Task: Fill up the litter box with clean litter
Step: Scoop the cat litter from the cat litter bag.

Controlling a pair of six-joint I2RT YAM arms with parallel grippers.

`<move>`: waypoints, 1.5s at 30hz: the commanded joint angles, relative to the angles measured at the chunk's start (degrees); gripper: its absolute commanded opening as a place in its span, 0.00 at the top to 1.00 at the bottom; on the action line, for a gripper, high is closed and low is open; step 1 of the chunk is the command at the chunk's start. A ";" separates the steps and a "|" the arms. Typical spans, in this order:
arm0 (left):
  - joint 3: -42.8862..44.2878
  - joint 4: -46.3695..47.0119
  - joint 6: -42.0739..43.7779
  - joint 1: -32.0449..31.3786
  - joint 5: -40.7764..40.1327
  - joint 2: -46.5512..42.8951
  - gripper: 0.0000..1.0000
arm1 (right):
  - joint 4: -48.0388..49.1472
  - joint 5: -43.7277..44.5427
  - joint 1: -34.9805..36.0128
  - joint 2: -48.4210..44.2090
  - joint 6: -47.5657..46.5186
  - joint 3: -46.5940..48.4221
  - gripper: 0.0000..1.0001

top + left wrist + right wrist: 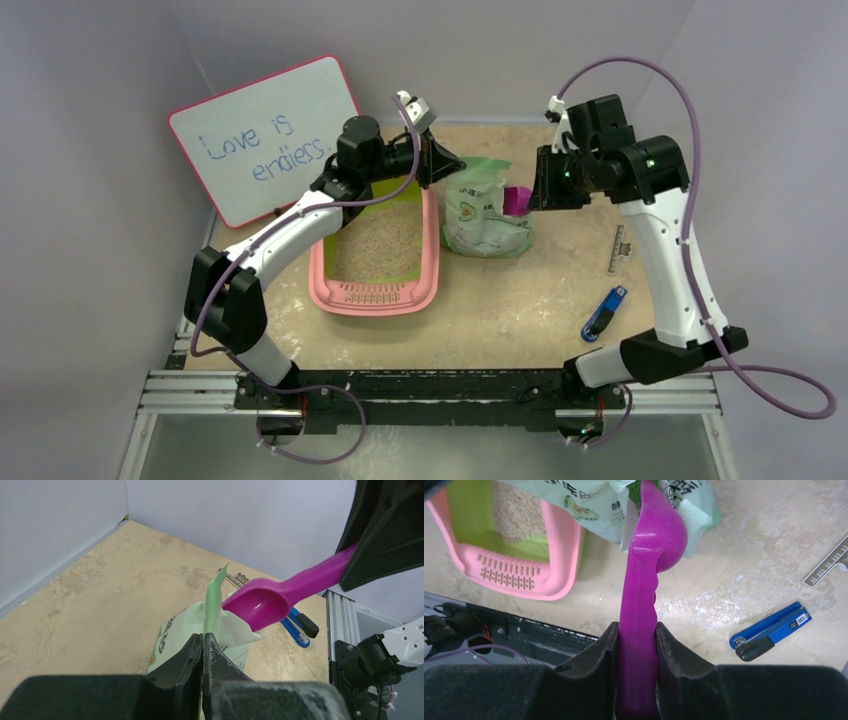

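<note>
Gripping the handle of the magenta plastic scoop (640,580) in the right gripper (635,630), bowl right at the mouth of the pale green printed bag (480,222); pinching its flap tight with the left gripper (202,647); probably swinging left next to the pink rectangular plastic litter box (375,298), just beside the bag.

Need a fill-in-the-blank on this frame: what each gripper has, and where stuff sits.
1. The right gripper holds a magenta ____ by its handle.
2. The left gripper pinches the top flap of the pale green ____.
3. The litter box sits on the ____ arm's side.
4. The blue stapler lies on the ____ arm's side.
Missing words: scoop; bag; left; right.
</note>
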 commanded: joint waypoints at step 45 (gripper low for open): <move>1.30 1.06 0.56 -0.16 5.01 -0.57 1.00 | 7.71 -12.80 -12.97 12.46 -9.07 -12.75 1.00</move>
